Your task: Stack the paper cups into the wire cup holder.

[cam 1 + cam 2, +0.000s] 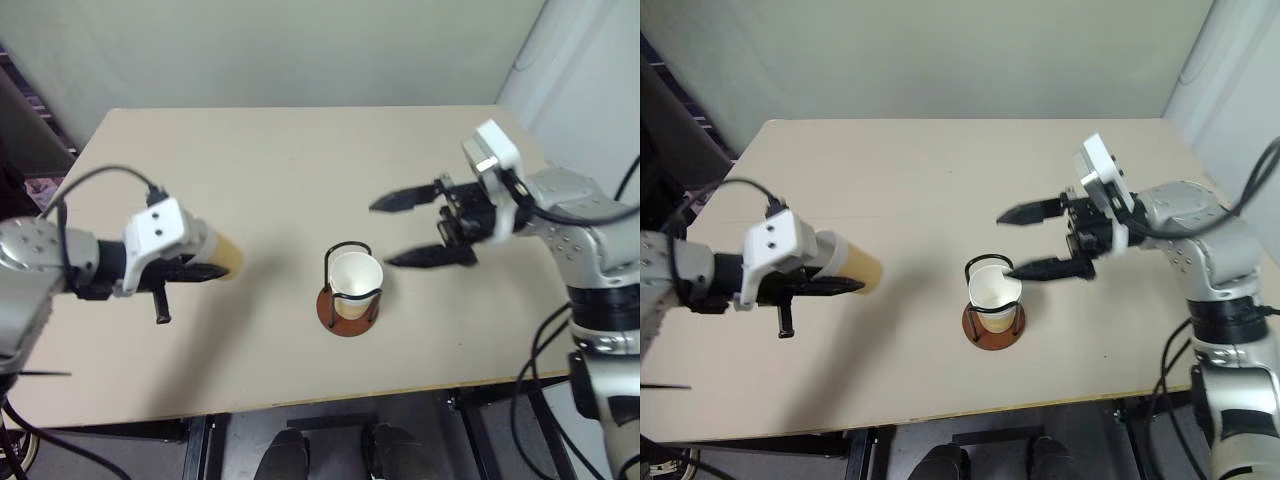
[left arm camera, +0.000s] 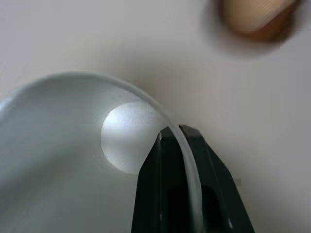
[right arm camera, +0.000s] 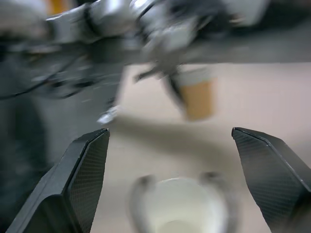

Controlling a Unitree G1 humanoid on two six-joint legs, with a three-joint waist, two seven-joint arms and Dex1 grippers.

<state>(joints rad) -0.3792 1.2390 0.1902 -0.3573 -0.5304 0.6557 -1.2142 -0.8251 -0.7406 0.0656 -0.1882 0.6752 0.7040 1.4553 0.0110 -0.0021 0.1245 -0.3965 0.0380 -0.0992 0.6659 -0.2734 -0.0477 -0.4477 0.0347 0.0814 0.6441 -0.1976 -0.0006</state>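
Wire cup holder (image 1: 346,300) stands mid-table (image 1: 280,160) with a paper cup (image 1: 354,280) already nested inside. Right gripper (image 1: 425,228) hovers just beside it, jaws wide and empty. Left gripper (image 1: 195,268) pinches the rim of another cup (image 1: 220,255), held sideways; tilted entry could snag the loops or tip the holder.

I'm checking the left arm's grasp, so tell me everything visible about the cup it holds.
The held cup is a small tapered paper cup, tan outside and white inside with a rolled rim. It lies roughly on its side above the table, base pointing toward the holder. The left gripper is shut on its rim, one finger inside and one outside. Nothing else touches it.
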